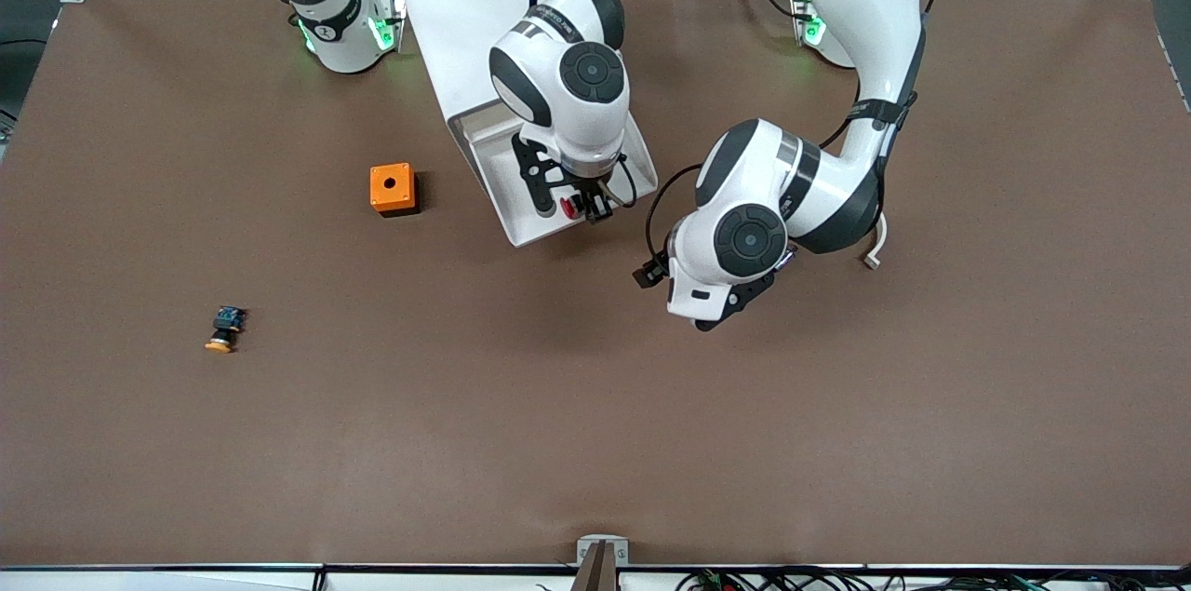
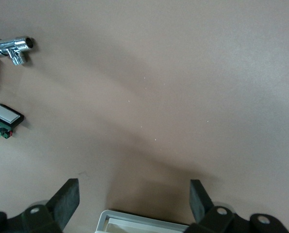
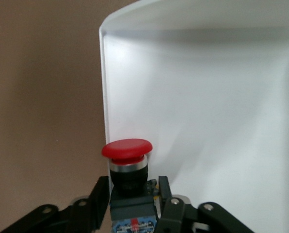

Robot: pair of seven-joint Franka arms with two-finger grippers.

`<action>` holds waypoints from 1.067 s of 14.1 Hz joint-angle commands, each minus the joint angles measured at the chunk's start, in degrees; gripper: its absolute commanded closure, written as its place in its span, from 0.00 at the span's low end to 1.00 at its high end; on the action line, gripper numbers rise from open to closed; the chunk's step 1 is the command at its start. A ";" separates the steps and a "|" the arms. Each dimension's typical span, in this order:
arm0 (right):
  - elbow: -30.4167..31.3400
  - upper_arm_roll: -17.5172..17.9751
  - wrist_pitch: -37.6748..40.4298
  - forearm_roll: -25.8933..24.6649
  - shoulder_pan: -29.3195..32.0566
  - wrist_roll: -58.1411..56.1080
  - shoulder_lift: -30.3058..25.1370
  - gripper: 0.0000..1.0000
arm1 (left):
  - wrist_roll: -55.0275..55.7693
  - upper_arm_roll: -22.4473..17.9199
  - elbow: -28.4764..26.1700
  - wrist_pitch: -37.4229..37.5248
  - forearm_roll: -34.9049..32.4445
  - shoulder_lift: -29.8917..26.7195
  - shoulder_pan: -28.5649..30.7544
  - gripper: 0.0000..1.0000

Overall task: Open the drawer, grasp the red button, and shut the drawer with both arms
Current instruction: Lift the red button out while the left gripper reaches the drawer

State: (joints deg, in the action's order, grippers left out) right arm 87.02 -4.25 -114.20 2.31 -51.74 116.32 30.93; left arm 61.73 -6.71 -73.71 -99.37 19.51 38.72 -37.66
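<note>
Grab step: right pincer (image 3: 134,204) clamped on button (image 3: 127,158) inside open drawer (image 1: 521,228). Next: lift clear. Left pincer (image 2: 135,201) wide, waiting beside drawer.

Robot lab: aluminium-framed brown table (image 1: 595,442)

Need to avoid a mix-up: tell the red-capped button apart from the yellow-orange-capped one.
The red-capped button sits between the shut fingers of the right gripper in the open drawer; the yellow-orange-capped button lies untouched on the table, toward the right arm's end. Both have black bodies and blue rears.
</note>
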 commanded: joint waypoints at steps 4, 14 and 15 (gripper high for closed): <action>-3.70 -0.33 1.26 1.03 -0.47 0.57 0.19 1.00 | 3.22 -0.06 -1.52 -2.14 -0.88 -0.84 -1.62 0.00; 3.05 -0.94 13.40 0.33 18.57 -49.64 -10.88 1.00 | 5.42 0.03 -8.73 -20.33 -1.67 0.56 -8.65 0.00; 4.02 -0.94 13.04 0.06 21.73 -55.44 -11.24 1.00 | 5.51 0.03 -8.90 -20.34 -1.67 0.56 -9.88 0.00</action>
State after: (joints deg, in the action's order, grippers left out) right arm 86.10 -6.26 -100.11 2.74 -34.94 70.26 22.71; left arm 67.33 -6.44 -81.12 -118.27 19.28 40.34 -45.36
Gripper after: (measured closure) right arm 0.595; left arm 0.000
